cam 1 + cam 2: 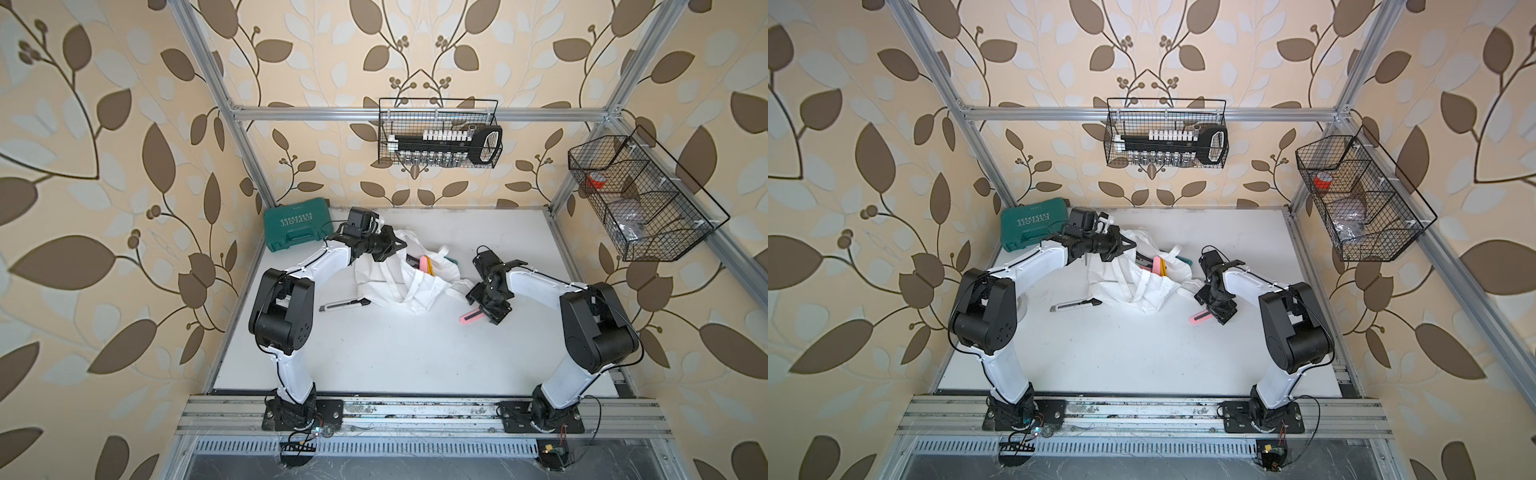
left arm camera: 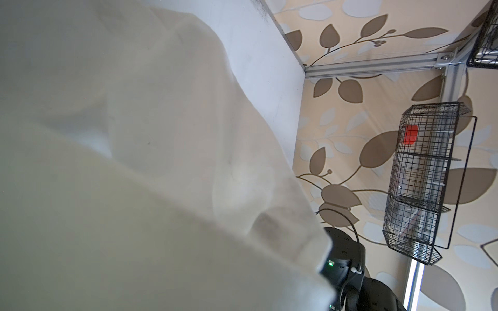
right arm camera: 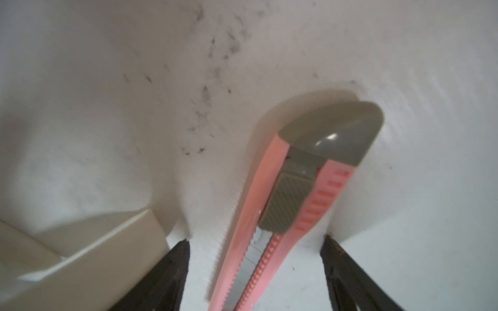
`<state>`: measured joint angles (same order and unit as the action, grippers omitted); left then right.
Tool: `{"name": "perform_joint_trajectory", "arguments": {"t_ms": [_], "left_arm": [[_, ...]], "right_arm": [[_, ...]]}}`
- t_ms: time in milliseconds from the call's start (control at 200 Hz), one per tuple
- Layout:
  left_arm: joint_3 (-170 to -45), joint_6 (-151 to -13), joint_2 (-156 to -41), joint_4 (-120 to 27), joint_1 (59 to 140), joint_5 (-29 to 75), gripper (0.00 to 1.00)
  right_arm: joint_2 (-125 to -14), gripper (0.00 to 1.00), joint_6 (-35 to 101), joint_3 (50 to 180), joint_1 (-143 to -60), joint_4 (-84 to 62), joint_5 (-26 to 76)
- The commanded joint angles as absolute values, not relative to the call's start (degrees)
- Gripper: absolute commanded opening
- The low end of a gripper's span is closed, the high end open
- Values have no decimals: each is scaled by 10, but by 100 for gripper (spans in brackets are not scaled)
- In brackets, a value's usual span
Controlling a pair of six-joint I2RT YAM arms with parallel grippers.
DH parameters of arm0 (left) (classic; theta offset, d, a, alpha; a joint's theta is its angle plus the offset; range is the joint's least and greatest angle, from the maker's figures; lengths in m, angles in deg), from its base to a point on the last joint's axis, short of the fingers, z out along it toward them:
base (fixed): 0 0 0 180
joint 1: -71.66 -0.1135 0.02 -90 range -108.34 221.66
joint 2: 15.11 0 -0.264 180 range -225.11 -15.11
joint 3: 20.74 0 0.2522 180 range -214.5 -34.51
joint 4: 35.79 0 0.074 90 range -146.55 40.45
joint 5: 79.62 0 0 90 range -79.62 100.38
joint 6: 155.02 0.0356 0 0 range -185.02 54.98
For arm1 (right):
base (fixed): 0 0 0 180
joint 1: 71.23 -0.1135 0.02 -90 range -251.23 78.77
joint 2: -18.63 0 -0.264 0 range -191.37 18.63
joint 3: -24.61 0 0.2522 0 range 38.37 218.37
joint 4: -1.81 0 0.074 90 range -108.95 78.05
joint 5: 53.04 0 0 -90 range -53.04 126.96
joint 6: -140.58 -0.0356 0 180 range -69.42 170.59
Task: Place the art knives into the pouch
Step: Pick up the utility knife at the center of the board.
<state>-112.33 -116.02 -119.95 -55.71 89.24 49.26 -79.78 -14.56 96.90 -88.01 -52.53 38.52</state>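
Only the right wrist view shows the pink knife (image 3: 296,194) lying flat on the table (image 3: 80,80) between the right claw (image 3: 256,241), whose spread fingers stand clear of it (both top views hide that gap). The left claw (image 1: 397,245) is clenched on the pouch (image 1: 399,286) at its raised edge, and the knife lies near the pouch.

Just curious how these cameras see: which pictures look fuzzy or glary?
Left wrist view: the pouch is a soft blur, while the wire basket behind is crisp. Right wrist view: the pink art knife is slightly soft, with a glint on its grey cap. Both top views: sharp.
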Motion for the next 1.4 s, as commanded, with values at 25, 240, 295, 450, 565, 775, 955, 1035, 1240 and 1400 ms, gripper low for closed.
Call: {"name": "perform_joint_trajectory", "arguments": {"t_ms": [25, 240, 295, 450, 565, 775, 955, 1035, 1240, 1400], "left_arm": [[-1122, -1150, -1182, -540, 895, 511, 0], [-1123, -1153, -1184, -537, 895, 512, 0], [-1122, -1153, -1183, -537, 895, 512, 0], [-1122, -1154, -1183, -535, 896, 512, 0], [-1122, -1157, -1185, -532, 898, 512, 0], [-1119, -1158, -1184, -530, 899, 513, 0], [-1114, -1158, -1183, -528, 899, 512, 0], [-1114, -1158, -1184, -528, 900, 512, 0], [-1113, -1156, -1181, -532, 901, 511, 0], [-1112, -1156, -1179, -532, 901, 510, 0]], "right_arm": [[-810, 79, -67, 983, -867, -491, 391], [-816, 70, -35, 983, -866, -520, 382], [-820, 66, -27, 979, -867, -528, 379], [-813, 64, -8, 952, -878, -533, 380], [-802, 60, -3, 933, -893, -539, 389], [-802, 51, 24, 913, -929, -534, 381], [-788, 45, 32, 897, -954, -532, 387], [-784, 43, 40, 894, -959, -532, 394], [-780, 35, 48, 891, -960, -541, 386], [-769, 28, 48, 891, -960, -544, 381]]}}
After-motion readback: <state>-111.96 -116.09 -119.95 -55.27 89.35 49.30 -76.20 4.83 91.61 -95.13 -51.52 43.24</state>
